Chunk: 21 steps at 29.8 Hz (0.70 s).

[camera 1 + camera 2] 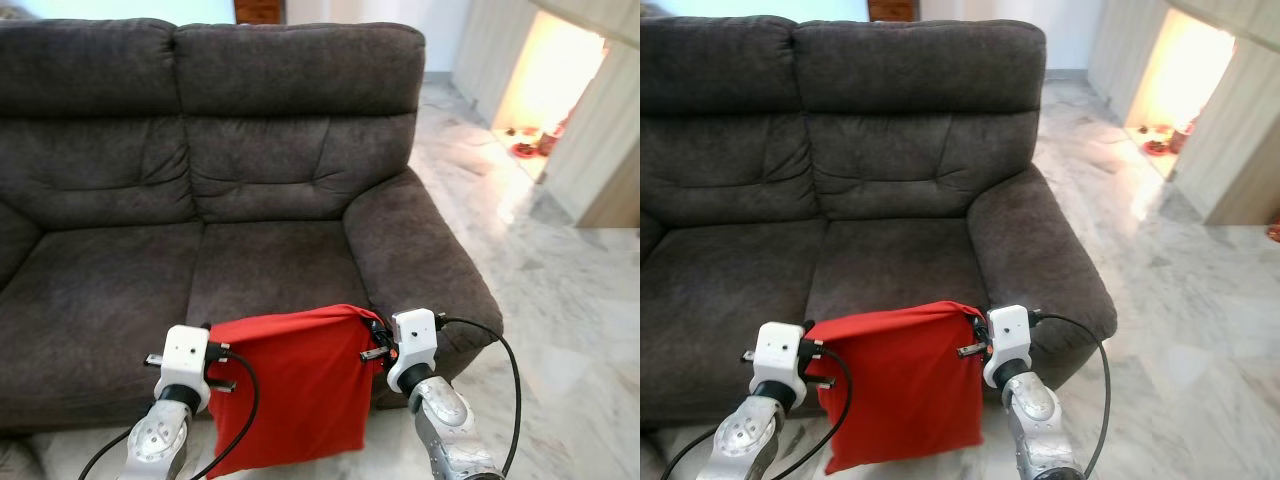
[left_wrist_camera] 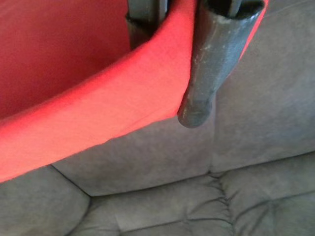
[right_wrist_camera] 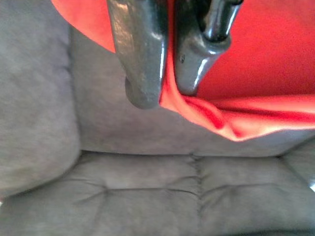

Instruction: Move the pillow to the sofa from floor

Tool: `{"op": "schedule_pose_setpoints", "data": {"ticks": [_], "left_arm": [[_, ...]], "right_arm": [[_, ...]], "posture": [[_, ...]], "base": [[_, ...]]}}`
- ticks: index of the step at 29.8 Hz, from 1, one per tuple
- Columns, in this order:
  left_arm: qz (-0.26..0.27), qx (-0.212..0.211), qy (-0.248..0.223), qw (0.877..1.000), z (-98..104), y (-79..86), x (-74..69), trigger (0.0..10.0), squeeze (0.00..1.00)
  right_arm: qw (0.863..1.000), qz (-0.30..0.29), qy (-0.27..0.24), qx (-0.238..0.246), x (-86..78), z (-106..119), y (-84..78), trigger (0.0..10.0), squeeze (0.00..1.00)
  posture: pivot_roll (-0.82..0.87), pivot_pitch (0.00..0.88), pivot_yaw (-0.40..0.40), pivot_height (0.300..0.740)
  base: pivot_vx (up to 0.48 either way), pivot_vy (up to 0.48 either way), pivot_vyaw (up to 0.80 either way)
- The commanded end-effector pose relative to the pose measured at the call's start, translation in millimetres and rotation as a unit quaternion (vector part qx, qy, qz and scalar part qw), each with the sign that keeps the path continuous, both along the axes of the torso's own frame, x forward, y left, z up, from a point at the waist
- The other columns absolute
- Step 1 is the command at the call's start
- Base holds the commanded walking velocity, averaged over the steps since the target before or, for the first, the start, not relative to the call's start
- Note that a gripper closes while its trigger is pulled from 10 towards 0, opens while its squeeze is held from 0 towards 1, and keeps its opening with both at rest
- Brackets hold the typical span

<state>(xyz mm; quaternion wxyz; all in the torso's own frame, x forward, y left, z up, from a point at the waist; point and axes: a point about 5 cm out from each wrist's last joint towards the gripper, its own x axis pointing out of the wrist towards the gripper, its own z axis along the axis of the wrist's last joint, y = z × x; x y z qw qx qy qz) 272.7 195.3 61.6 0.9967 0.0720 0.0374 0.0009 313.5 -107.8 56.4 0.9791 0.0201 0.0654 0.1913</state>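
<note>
The red pillow (image 1: 290, 385) is held up off the floor at the sofa's (image 1: 250, 270) front edge, pinched at its top corners by the left gripper (image 2: 172, 73) and the right gripper (image 3: 165, 59), both clamped on the fabric. It should be carried forward level over the seat, lowered until supported, then released by both grippers together.

The red pillow (image 1: 290, 385) hangs flat and limp like an empty cover, its top edge level with the front of the sofa (image 1: 250, 200) seat and its body drooping down before it. The sofa is a dark grey-brown plush two-seater with tufted back cushions.
</note>
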Motion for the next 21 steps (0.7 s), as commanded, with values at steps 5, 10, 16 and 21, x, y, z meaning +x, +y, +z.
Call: {"op": "schedule_pose_setpoints", "data": {"ticks": [5,10,16,21], "left_arm": [[0.023,-0.003,-0.056,0.998,24.0,7.5,5.5,10.0,0.0],[0.023,-0.01,-0.067,0.997,30.1,7.5,6.2,10.0,0.0],[0.026,-0.001,-0.07,0.997,33.1,8.2,6.1,10.0,0.0],[0.016,0.003,-0.078,0.997,37.7,5.4,6.0,10.0,0.0]], "right_arm": [[0.999,-0.033,-0.04,0.01,9.2,18.0,-19.4,10.0,0.0],[0.998,-0.021,-0.053,0.002,9.7,21.5,-16.2,10.0,0.0],[0.998,-0.007,-0.059,0.004,9.0,23.6,-12.6,10.0,0.0],[0.998,-0.02,-0.061,0.025,11.2,27.4,-13.2,10.0,0.0]], "posture": [[0.11,0.084,-0.004,0.74],[0.11,0.085,-0.003,0.74],[0.11,0.085,-0.004,0.74],[0.11,0.083,-0.003,0.74]], "base": [[0.0,0.0,0.0],[0.0,0.0,0.0],[0.0,0.0,0.68],[0.0,0.0,0.41]]}}
